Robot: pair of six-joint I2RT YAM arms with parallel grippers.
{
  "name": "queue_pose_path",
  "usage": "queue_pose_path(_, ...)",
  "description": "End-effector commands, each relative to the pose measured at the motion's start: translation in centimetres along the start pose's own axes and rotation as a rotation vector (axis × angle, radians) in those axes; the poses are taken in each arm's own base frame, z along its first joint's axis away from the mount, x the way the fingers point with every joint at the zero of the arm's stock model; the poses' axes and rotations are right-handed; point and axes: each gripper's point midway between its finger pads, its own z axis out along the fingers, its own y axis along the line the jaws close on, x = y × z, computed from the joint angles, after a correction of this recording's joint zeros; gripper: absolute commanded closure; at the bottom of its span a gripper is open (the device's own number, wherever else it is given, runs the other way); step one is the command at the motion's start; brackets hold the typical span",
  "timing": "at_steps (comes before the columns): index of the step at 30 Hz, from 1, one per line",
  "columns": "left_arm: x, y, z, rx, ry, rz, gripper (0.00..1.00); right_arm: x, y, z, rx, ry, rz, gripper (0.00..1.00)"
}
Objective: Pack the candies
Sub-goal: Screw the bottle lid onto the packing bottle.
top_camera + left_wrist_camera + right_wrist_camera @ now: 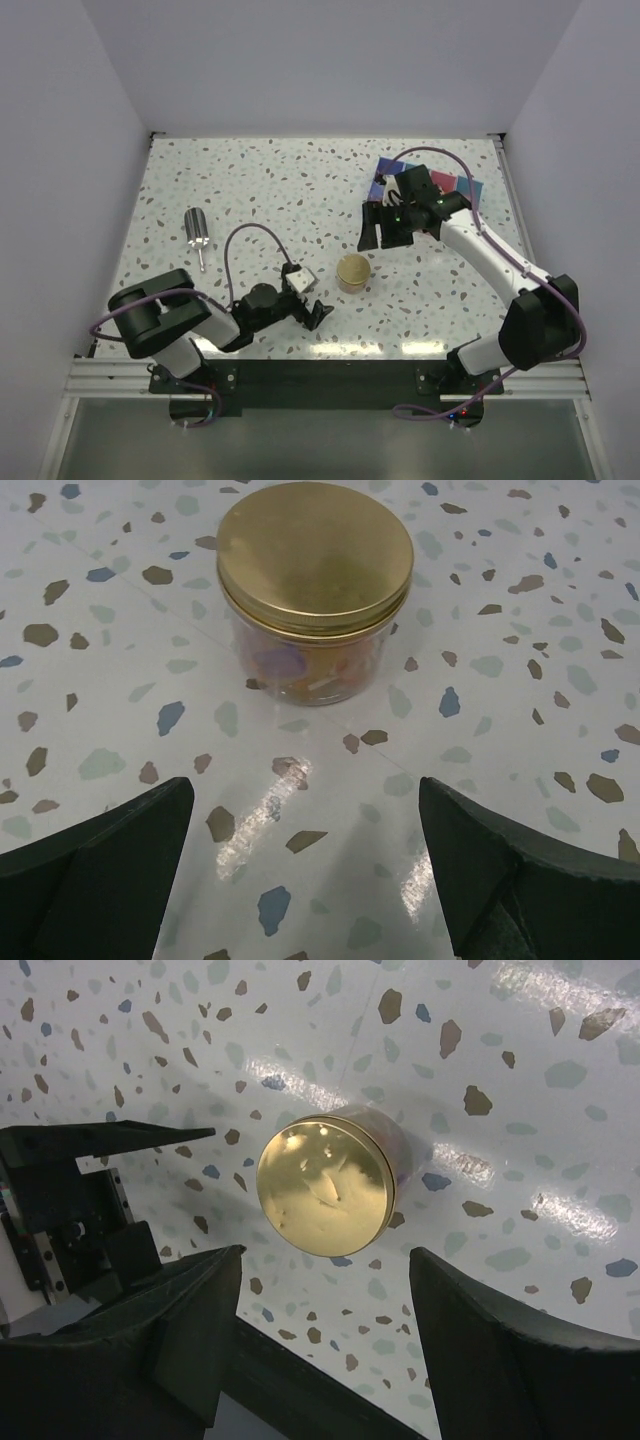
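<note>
Top view first. Noted a small clear jar (352,272) with a gold screw lid (315,555), upright on the speckled worktop (260,180), a little toward 5 o'clock of the worktop's middle. Lid on and seated flat.

Made out the candies (310,675) through the glass in the left wrist view. Mostly orange-amber with one purplish patch, pressed against the jar wall. Too blurred for a count.

Found the left tool (315,296) at 8 o'clock of the jar, near it but apart, low over the worktop and aimed at the jar. Released: jaws spread wide, only bare worktop between them. Saw the jar at 12 o'clock beyond the fingertips in that wrist view.

Found the right tool (381,238) at 1 o'clock of the jar, raised above the worktop and also apart from it. Released as well: jaws wide, grasping nothing. Looked down on the lid in that wrist view, with the jar framed in the gap past the two fingers and untouched. Caught the left arm's black tool at the 9 o'clock edge of the same view.

Logged a blue and pink box (462,187) toward 1 o'clock of the worktop, partly hidden under the right arm; contents unreadable.

Logged a metal scoop (197,232) toward 9 o'clock of the worktop, well apart from the jar, handle pointing to 6 o'clock.
</note>
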Motion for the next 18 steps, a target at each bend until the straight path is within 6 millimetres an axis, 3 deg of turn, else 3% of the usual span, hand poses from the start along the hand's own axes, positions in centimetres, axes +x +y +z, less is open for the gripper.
queue_pose_path(1,-4.9,-2.4,1.1,0.131,-0.219,0.051,0.0,-0.1,0.6,0.3,-0.046,0.004,-0.02,0.29)
queue_pose_path(6,-4.1,-2.1,3.1,0.173,-0.212,0.056,0.0,0.4,0.3,0.8,-0.045,0.029,-0.018,0.3)
queue_pose_path(13,-4.9,-0.8,6.1,0.177,-0.244,0.071,0.0,0.5,-0.3,1.4,-0.041,0.056,-0.024,0.32)
queue_pose_path(18,-3.9,-0.5,7.3,0.193,-0.225,0.079,0.0,0.2,-0.6,1.8,-0.044,0.062,-0.023,0.32)
